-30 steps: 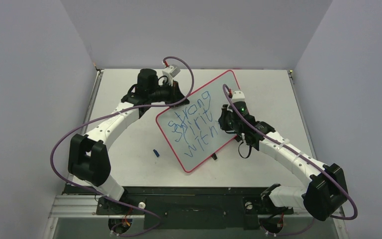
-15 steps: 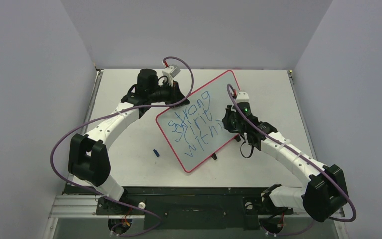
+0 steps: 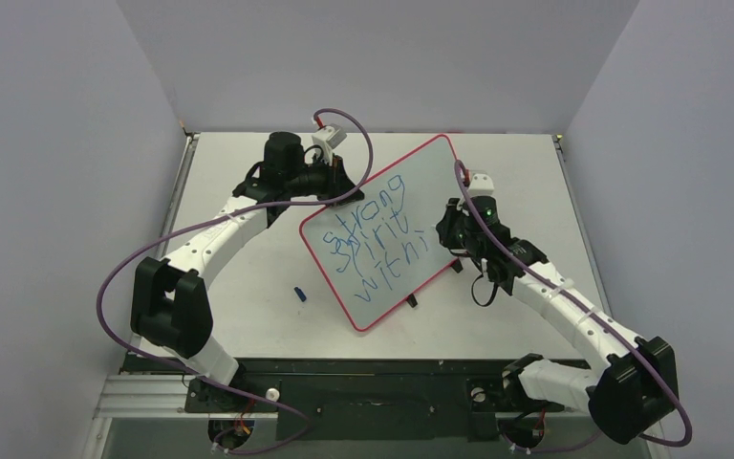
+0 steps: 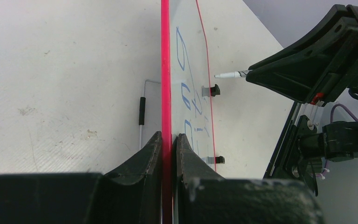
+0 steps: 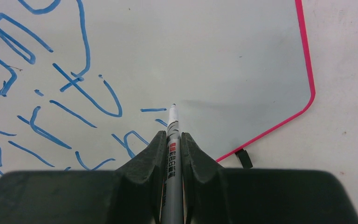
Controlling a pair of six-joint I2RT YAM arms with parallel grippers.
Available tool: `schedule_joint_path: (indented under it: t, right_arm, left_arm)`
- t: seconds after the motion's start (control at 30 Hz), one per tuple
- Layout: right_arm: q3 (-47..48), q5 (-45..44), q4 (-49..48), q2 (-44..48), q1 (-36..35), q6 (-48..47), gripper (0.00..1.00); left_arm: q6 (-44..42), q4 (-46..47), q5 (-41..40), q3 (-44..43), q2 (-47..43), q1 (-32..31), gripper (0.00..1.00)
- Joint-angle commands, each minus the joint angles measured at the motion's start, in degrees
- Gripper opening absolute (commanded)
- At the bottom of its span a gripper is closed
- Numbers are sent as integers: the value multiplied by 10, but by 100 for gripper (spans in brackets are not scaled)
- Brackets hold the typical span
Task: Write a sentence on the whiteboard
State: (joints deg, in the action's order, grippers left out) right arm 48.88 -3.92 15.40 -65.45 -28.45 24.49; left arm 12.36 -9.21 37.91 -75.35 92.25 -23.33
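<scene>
The whiteboard (image 3: 430,177), pale with a red-pink rim, lies askew mid-table. The sentence (image 3: 368,234) runs across it in three blue lines, the last reading "withi". My left gripper (image 3: 337,196) is shut on the board's upper left rim; in the left wrist view the jaws (image 4: 168,137) pinch the red rim (image 4: 165,70) edge-on. My right gripper (image 3: 451,234), by the board's right edge, is shut on a grey-white marker (image 5: 171,140). The marker's tip (image 5: 173,108) hovers just off the board, right of the last blue strokes (image 5: 79,93).
A small blue marker cap (image 3: 299,294) lies on the table left of the board's lower corner. Black clips (image 3: 412,302) (image 5: 244,157) stick out under the board's lower rim. A wire stand (image 4: 141,112) shows behind the board. Grey walls close in the table on three sides.
My right gripper has drawn back to the right with the marker, away from the end of the third line. The left gripper and the board have not moved.
</scene>
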Motion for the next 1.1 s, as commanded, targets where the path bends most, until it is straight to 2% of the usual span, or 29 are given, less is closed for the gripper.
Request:
schedule_joint_path:
  t: [0.0,0.57,1.07]
  right_arm:
    - [3,11,-21,-1,15,-7,0]
    - [0,47,-51,-43,36,-7,0]
    - [-48,50,-58,-31,38,-1,0]
  left_arm:
    - [-57,-9,5,3,-9,-15,0]
    - [-57,-9,5,3,-6,-15,0]
    - [-57,-10,6,3,-6,-15,0]
